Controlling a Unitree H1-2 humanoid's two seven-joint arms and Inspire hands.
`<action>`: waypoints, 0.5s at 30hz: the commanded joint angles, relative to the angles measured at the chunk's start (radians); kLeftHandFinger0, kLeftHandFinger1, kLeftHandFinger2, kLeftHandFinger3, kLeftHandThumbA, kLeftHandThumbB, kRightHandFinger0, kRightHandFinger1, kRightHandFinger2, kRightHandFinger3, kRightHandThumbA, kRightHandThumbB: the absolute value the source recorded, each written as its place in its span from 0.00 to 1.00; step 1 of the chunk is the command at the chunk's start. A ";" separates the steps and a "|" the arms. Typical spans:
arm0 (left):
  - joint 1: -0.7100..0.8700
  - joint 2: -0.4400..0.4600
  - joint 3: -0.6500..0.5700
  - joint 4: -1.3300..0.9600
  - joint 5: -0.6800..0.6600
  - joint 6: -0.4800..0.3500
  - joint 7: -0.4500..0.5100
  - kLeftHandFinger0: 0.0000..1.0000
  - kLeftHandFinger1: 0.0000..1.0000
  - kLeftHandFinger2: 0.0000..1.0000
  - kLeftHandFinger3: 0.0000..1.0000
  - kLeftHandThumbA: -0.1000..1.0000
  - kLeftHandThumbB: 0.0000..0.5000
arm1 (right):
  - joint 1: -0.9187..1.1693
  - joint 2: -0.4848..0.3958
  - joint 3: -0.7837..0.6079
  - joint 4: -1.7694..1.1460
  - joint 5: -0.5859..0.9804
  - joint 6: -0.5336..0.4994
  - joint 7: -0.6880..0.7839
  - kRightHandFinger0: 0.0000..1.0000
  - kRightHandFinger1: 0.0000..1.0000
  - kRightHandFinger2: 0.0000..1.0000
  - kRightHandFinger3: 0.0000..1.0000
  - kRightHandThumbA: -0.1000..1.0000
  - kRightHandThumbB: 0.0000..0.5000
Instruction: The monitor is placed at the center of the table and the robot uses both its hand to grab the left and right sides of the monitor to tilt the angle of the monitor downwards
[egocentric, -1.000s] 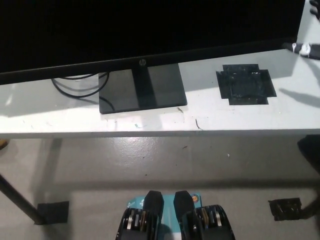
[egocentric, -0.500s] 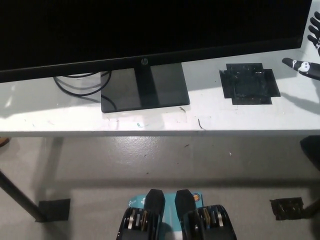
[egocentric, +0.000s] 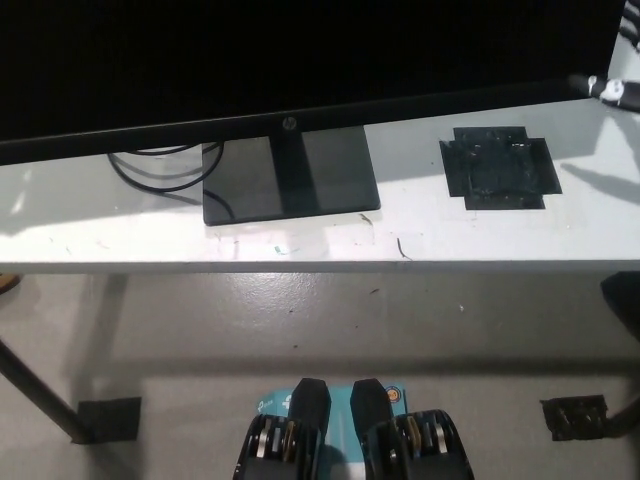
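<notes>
Monitor (egocentric: 300, 60) located at 12 o'clock, spanning nearly the full width of the view, lower bezel overhanging the stand base (egocentric: 290, 180) at centre of the white table (egocentric: 480, 240). Black right hand (egocentric: 605, 88) visible only as a small portion at 2 o'clock, just beside the right edge of the screen; finger state cannot be told. Left hand out of view. Cable (egocentric: 150, 170) looped behind the stand at 10 o'clock; black taped patch (egocentric: 498, 167) at 2 o'clock on the tabletop. Expected handling: rigid, moderately heavy panel, glossy smooth bezel, fragile screen face, stiff tilt hinge. Recommended hold: both side edges at mid-height, pads on the frame only, never on the screen. Even pressure on both sides advised to avoid twisting or sliding the base.
</notes>
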 joint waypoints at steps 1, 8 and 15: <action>-0.060 0.020 -0.002 -0.009 0.011 -0.018 -0.005 1.00 1.00 1.00 1.00 1.00 0.72 | -0.076 -0.044 0.012 -0.018 0.000 0.021 0.022 1.00 1.00 1.00 1.00 1.00 0.65; -0.080 0.022 -0.016 0.003 0.026 -0.034 -0.013 1.00 1.00 1.00 1.00 1.00 0.79 | -0.228 -0.089 0.130 0.115 -0.095 0.046 0.073 1.00 1.00 1.00 1.00 1.00 0.85; -0.103 0.021 -0.037 0.005 0.034 -0.028 -0.033 1.00 1.00 1.00 1.00 1.00 0.81 | -0.350 -0.106 0.233 0.235 -0.135 0.071 0.167 1.00 1.00 1.00 1.00 1.00 0.99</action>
